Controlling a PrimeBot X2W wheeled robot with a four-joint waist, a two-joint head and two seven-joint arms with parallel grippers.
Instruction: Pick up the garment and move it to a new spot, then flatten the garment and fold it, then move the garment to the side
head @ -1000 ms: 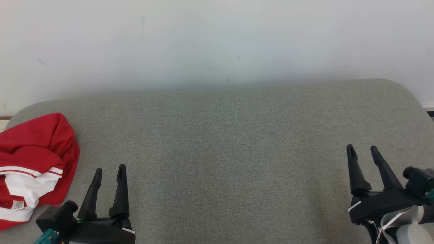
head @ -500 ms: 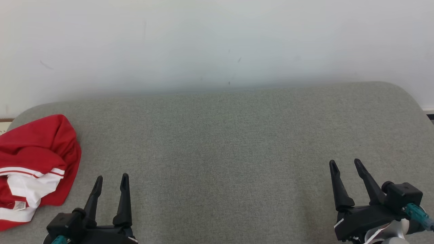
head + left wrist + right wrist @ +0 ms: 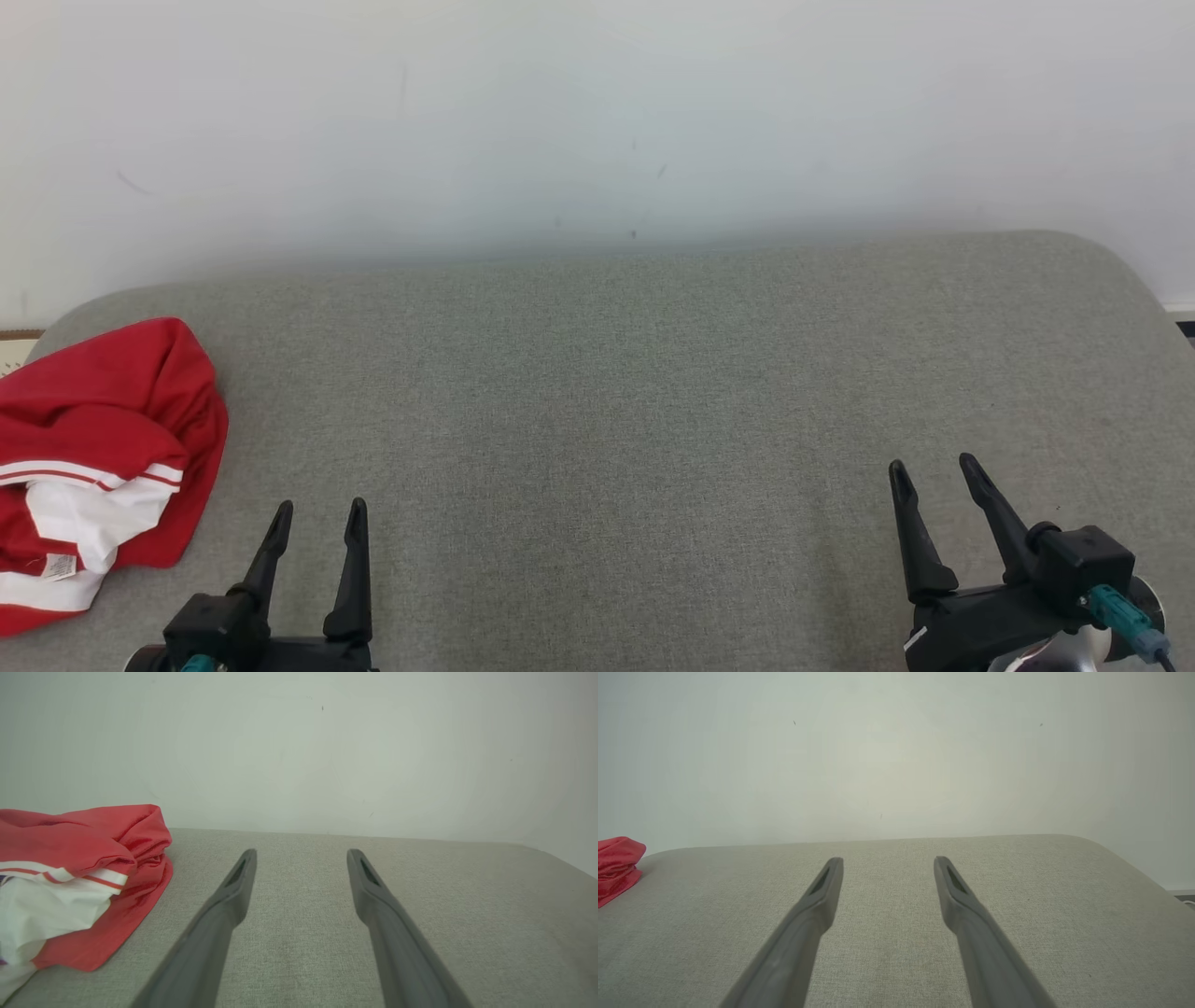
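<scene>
A red garment (image 3: 103, 439) with white bands lies crumpled at the far left edge of the grey padded table (image 3: 607, 392). It also shows as a red and white heap (image 3: 70, 877) in the left wrist view and as a small red lump (image 3: 616, 865) in the right wrist view. My left gripper (image 3: 319, 515) stands open low at the lower left, a little to the right of the garment and apart from it. At the lower right my right gripper (image 3: 935, 471) is open too, far from the garment, with nothing between its fingers.
A pale wall (image 3: 597, 121) rises right behind the table's far edge. The table's corners are rounded, and its right edge (image 3: 1153, 299) drops off to the floor. The grey cloth between the two grippers is bare.
Both grippers have drawn back toward the bottom of the head view, the right one also shifting left. The head camera has tilted slightly. The garment lies as before.
</scene>
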